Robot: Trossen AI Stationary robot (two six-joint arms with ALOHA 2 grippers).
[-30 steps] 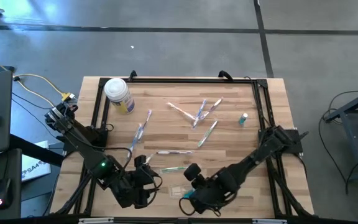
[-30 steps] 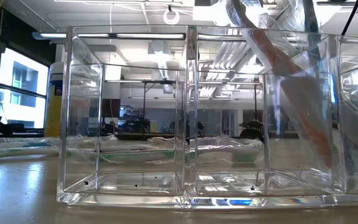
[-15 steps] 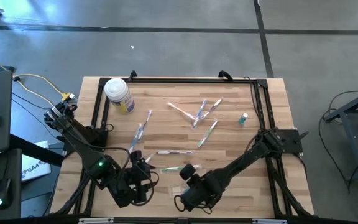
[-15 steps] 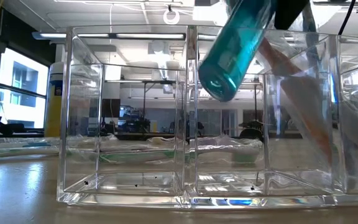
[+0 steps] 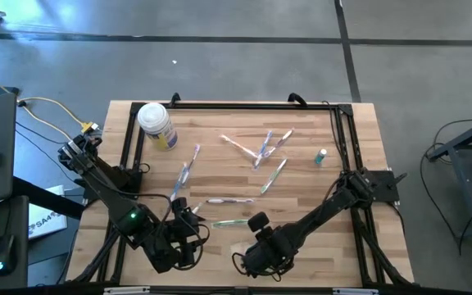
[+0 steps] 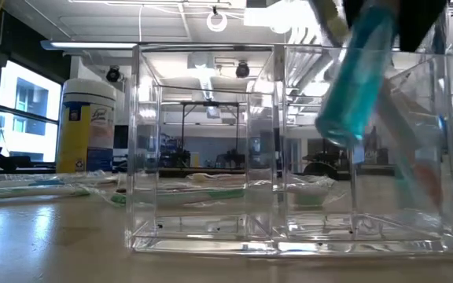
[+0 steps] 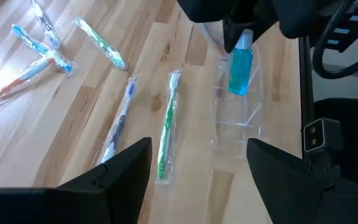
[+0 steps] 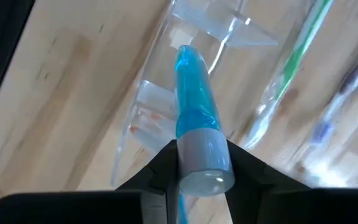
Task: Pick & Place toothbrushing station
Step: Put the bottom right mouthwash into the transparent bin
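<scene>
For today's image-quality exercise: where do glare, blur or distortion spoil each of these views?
Low view: ceiling lights glare on the clear holder, whose walls distort the room behind it. Right wrist view: the toothbrushes blur beyond the blue tube held in the right gripper. High view: evenly lit.

A light wooden table [image 5: 301, 205] with a black frame carries everything. At eleven o'clock stands a white-lidded jar [image 5: 156, 124]. Wrapped toothbrushes [image 5: 260, 147] lie scattered around the centre, with two more [image 5: 229, 221] toward six. A small teal item [image 5: 321, 156] sits at two o'clock. A clear holder [image 6: 289, 157] rests at six.
</scene>
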